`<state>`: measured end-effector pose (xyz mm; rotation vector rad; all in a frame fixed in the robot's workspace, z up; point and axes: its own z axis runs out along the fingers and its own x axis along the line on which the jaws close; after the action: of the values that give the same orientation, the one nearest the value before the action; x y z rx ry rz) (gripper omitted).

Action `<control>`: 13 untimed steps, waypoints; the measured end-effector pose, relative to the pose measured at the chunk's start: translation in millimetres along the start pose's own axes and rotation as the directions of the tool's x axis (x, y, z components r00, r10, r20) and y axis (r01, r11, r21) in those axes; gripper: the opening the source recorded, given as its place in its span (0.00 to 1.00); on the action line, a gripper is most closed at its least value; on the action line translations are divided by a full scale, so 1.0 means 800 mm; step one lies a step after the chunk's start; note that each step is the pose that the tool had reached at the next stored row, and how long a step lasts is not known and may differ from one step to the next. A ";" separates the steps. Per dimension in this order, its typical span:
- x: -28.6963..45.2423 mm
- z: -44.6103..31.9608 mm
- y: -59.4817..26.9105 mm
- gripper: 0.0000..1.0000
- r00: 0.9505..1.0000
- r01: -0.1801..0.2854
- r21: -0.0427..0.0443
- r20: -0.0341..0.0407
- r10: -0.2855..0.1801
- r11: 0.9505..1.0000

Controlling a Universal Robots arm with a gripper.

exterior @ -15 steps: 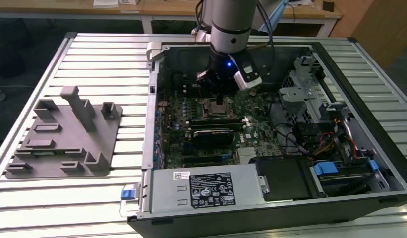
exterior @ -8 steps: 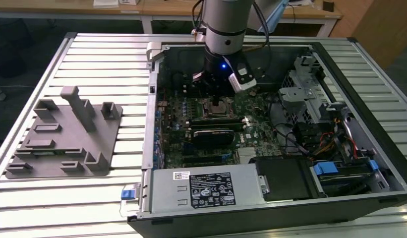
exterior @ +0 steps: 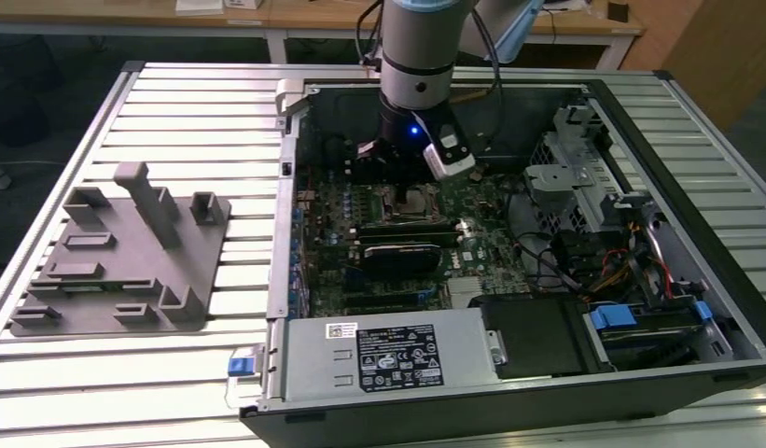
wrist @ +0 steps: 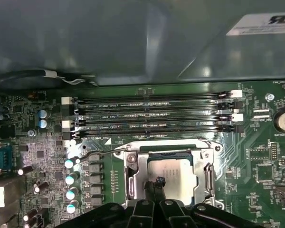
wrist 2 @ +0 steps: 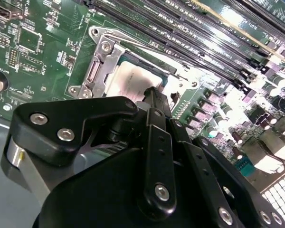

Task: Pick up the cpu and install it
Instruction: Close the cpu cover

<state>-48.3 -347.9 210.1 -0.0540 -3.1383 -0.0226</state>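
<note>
- The tool [wrist: 157,183] is hanging low inside the open computer case [exterior: 286,140]. Its two fingers [wrist 2: 156,118] are lying together with no gap showing between them, and they are gripping nothing.
- The cpu [wrist: 173,171] is lying flat in the metal socket frame [wrist: 133,176], directly beneath the tool's tips, with its silvery top plate facing up.
- I cannot quite tell whether the tips are resting on that plate or hovering just clear of it.
- Just beyond the tool, past the socket, long memory slots [wrist: 152,116] are running side by side.
- The case is sitting on the slatted counter [exterior: 171,93]. It is holding the motherboard [exterior: 482,219] under the tool and a grey power supply [exterior: 383,353] well away from the tool.
- Well apart from the tool, outside the case, a grey fixture plate [exterior: 121,271] is resting on the counter.
</note>
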 end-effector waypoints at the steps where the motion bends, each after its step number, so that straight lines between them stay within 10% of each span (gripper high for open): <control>1: 0.0005 0.0009 0.000 0.11 1.000 0.000 0.000 0.000 0.000 1.000; 13: 0.0123 0.0113 -0.001 0.11 1.000 0.000 0.000 0.000 0.000 1.000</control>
<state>-58.3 -347.9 201.1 -0.0542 -3.1383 -0.0224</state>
